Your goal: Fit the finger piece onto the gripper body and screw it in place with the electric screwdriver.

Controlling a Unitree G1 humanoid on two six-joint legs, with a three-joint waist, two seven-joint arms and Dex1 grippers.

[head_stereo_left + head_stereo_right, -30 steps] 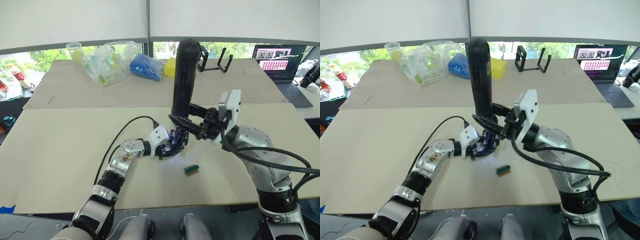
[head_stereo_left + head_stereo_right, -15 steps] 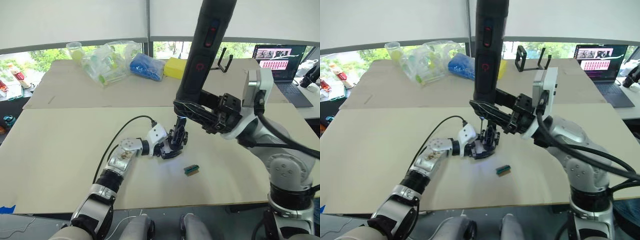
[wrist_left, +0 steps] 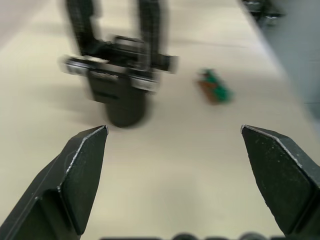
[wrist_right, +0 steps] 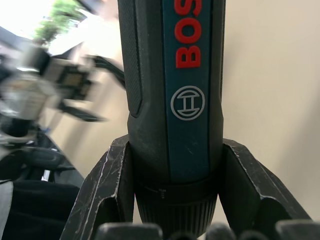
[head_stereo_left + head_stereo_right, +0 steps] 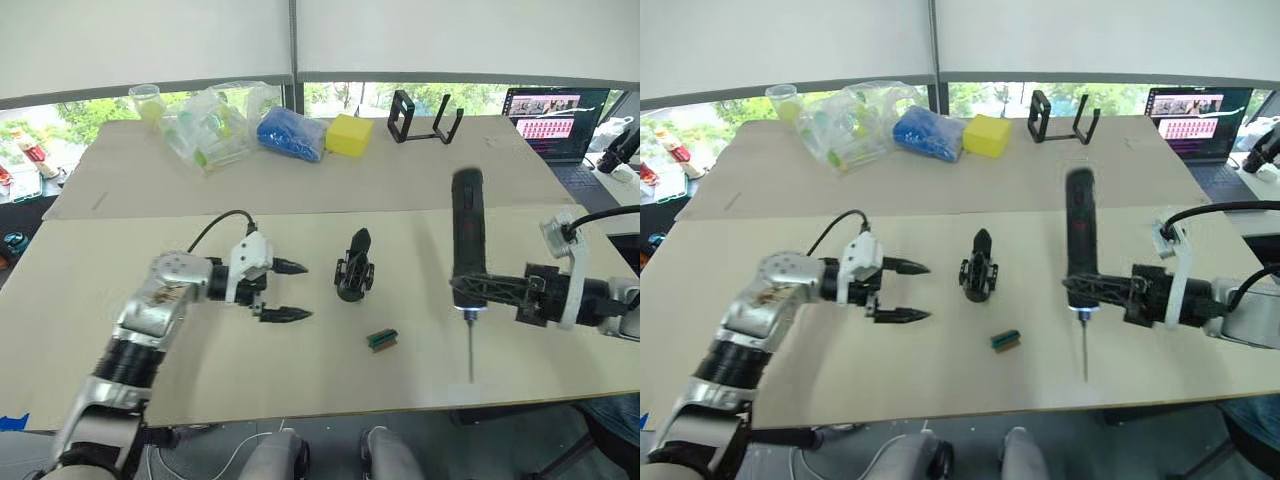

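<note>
The gripper body (image 5: 355, 270) stands alone in the middle of the table, a pointed black finger upright on it. As a separate part, the finger piece is out of view. My left gripper (image 5: 303, 291) hangs open a short way to the left of the body, touching nothing; the left wrist view shows the body (image 3: 122, 75) ahead of its spread fingers. My right gripper (image 5: 470, 290) is shut on the electric screwdriver (image 5: 467, 235), well to the right of the body. The screwdriver is held upright with its thin bit (image 5: 470, 350) pointing down over the table.
A tiny green-and-tan block (image 5: 382, 339) lies on the table in front of the gripper body. At the back are a black open-frame stand (image 5: 425, 118), a yellow block (image 5: 348, 134), a blue bundle (image 5: 293, 133) and a clear plastic bag (image 5: 215, 125). A laptop (image 5: 548, 115) sits at the far right.
My left gripper has let go of the gripper body, opened and drawn back to the left. My right arm has carried the screwdriver off the body, down and to the right.
</note>
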